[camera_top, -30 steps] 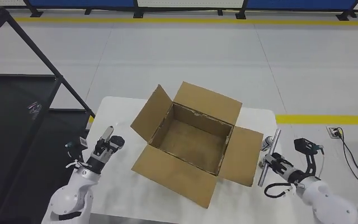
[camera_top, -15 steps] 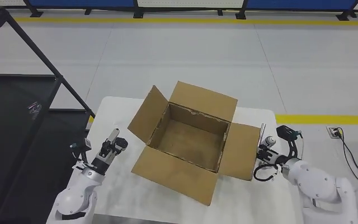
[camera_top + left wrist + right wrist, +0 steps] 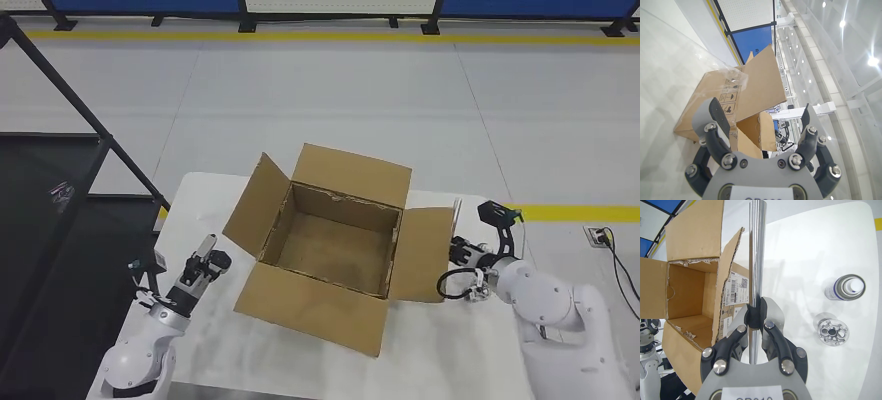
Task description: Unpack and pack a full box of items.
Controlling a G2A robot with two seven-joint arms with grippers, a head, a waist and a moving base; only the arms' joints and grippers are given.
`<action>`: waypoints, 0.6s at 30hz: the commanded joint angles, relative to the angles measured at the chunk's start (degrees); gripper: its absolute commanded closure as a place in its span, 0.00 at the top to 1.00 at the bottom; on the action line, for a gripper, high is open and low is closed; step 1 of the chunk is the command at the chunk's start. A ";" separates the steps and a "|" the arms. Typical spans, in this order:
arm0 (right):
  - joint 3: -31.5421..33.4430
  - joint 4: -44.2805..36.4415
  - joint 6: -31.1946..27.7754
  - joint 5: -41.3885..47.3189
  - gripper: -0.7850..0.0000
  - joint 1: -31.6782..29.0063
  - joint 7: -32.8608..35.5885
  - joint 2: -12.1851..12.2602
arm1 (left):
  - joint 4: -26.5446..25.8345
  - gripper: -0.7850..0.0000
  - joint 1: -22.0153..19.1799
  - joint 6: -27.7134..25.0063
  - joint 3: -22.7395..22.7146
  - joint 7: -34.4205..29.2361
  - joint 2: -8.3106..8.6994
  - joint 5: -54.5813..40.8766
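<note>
Gripping a shiny metal rod [image 3: 755, 256], the right claw [image 3: 755, 311] sits just right of the open cardboard box [image 3: 348, 178]; the left claw [image 3: 761, 105] gapes wide, holding nothing.

The box [image 3: 330, 250] is plain brown cardboard, with a white label [image 3: 736, 291] printed in black. The rod [image 3: 756, 247] is mirror-bright chrome. The spray can [image 3: 845, 288] is silver with a blue band and white nozzle. The metal part [image 3: 832, 332] is silver-grey with a dark centre, and the worktop [image 3: 200, 220] is white. The left end effector [image 3: 762, 108] and right end effector [image 3: 755, 309] match: grey plates, black pads.

Grey floor [image 3: 300, 90], yellow line [image 3: 300, 36], black rack [image 3: 40, 200]
</note>
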 commanded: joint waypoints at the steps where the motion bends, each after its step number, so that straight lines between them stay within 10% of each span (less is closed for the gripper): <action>1: 0.43 -0.53 1.20 -0.14 0.00 -0.30 -2.11 0.03 | 0.01 1.00 -0.03 0.25 0.24 -0.56 0.07 0.16; 10: 4.53 -7.87 1.23 1.29 0.00 -7.53 -7.61 0.47 | 1.19 1.00 -1.56 -0.04 3.00 -1.47 0.14 2.49; 18: 6.58 -10.03 1.72 -3.46 0.00 -10.06 2.41 1.67 | 2.00 1.00 -2.64 -0.16 4.54 -1.53 0.26 4.61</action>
